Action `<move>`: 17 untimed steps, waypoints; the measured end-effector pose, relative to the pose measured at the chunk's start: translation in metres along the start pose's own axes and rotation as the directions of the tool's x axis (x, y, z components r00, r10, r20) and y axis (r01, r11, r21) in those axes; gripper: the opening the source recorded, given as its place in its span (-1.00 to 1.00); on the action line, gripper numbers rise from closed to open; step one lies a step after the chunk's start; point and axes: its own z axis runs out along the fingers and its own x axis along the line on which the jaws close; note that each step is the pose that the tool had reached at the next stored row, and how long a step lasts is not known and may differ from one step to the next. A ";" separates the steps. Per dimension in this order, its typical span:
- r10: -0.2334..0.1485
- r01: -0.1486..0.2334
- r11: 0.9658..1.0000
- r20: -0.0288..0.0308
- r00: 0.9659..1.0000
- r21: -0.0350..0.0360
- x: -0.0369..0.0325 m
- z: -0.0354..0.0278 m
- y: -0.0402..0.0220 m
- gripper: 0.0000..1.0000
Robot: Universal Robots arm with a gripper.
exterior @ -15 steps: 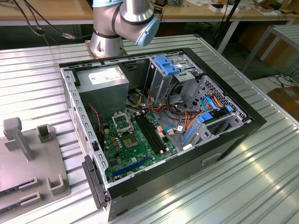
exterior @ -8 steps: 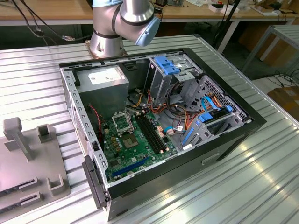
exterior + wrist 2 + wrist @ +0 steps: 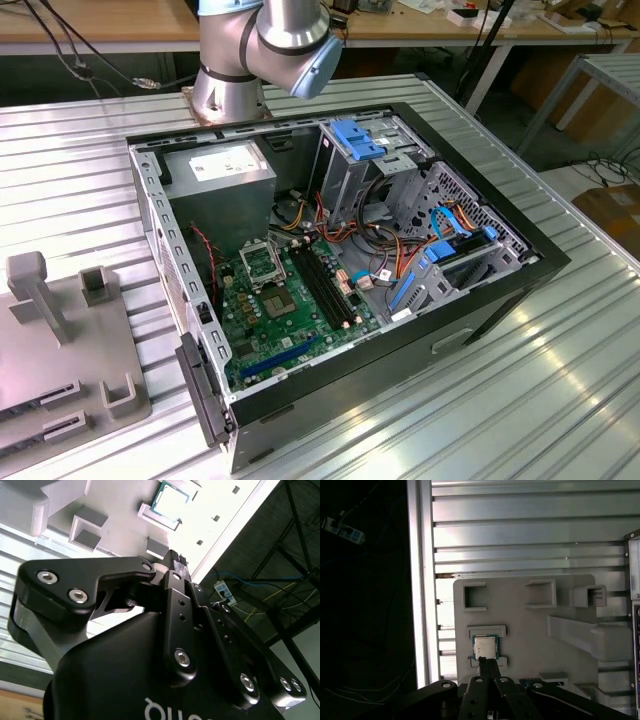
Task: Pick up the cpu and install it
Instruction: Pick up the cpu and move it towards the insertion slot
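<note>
We count one cpu [image 3: 485,647], one grey fixture plate [image 3: 530,630], one open PC case [image 3: 480,310], one power-supply box [image 3: 225,170], one socket [image 3: 262,262], one gripper [image 3: 488,666], one tabletop [image 3: 500,400].

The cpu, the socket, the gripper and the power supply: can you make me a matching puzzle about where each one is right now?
Things:
1. cpu
2. socket
3. gripper
4. power supply

Places:
A. on the green board
B. in the case corner by the arm's base
C. seated in the grey holder plate
D. shut, empty, over the plate next to the cpu

Pairs: 1-C, 2-A, 3-D, 4-B.
</note>
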 end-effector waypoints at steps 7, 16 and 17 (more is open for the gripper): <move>0.000 0.000 1.000 0.000 1.000 0.000 0.0000 0.0000 0.0000 -0.79; -0.001 0.001 1.000 0.000 1.000 0.002 -0.0001 0.0040 -0.0003 -0.05; -0.002 0.002 1.000 0.000 1.000 0.002 -0.0001 0.0067 -0.0003 0.08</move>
